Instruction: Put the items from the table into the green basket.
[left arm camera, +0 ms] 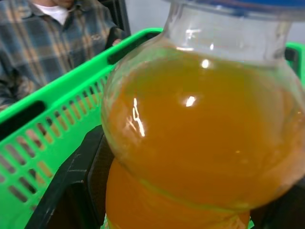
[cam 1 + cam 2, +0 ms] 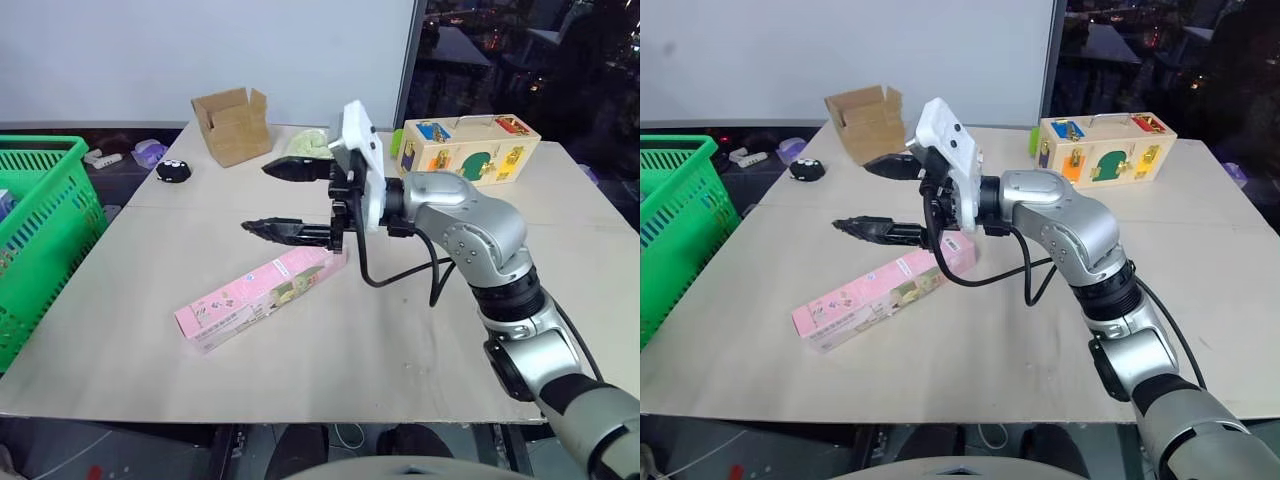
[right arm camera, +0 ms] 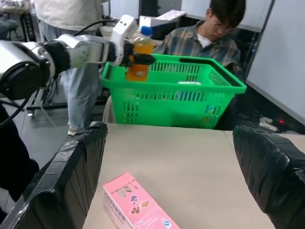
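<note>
The left gripper (image 3: 138,59) holds the orange-drink bottle (image 3: 138,59) upright, jaws clamped on its body, above the rim of the green basket (image 3: 176,95), placed for release inside. The right gripper (image 2: 290,200) hangs over the table (image 2: 400,340), jaws spread wide and empty, well above the pink carton (image 2: 255,298) lying flat, presumably the next pickup.
</note>
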